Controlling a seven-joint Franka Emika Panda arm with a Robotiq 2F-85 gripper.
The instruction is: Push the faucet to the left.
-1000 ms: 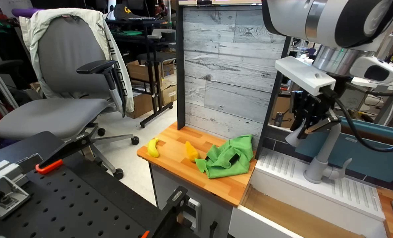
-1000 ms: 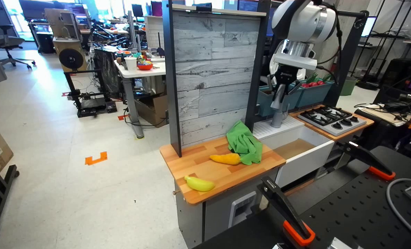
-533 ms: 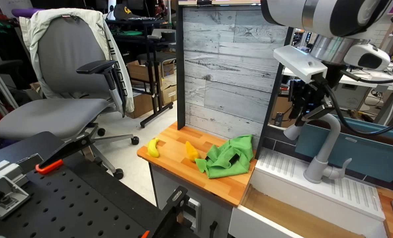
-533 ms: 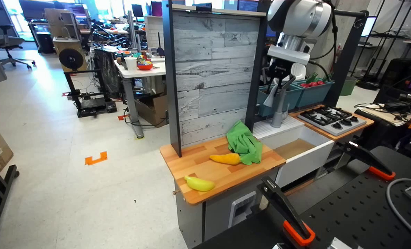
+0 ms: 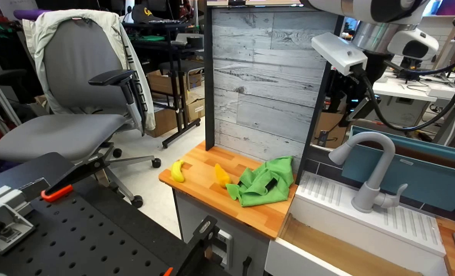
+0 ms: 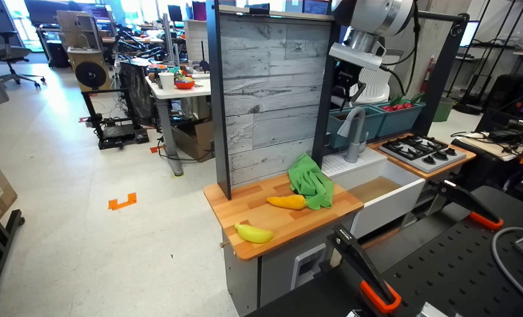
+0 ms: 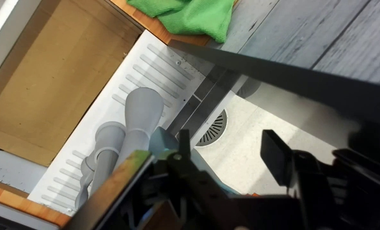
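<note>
The light grey faucet (image 5: pixel 382 165) stands on the white ribbed sink ledge (image 5: pixel 323 189). Its gooseneck points left toward the wood-look panel in both exterior views (image 6: pixel 357 136). In the wrist view the faucet (image 7: pixel 144 108) lies left of my jaws, its base lower left and partly behind the spout. My gripper (image 7: pixel 225 134) is open, with nothing between its fingers. In an exterior view the gripper (image 6: pixel 343 105) hangs above and behind the spout, apart from it. The gripper (image 5: pixel 341 119) also shows dark against the background above the faucet.
A wood-look panel (image 5: pixel 265 84) with a dark frame stands left of my gripper. Teal planters (image 5: pixel 423 172) stand behind the faucet. A green cloth (image 5: pixel 265 182), yellow-orange pepper (image 6: pixel 288 202) and banana (image 6: pixel 253 233) lie on the wooden counter. A stovetop (image 6: pixel 420 152) is on the right.
The spout has swung a little to the left between the oldest frames and the later ones. My gripper has moved up and left, from overlapping the faucet to apart from it.
</note>
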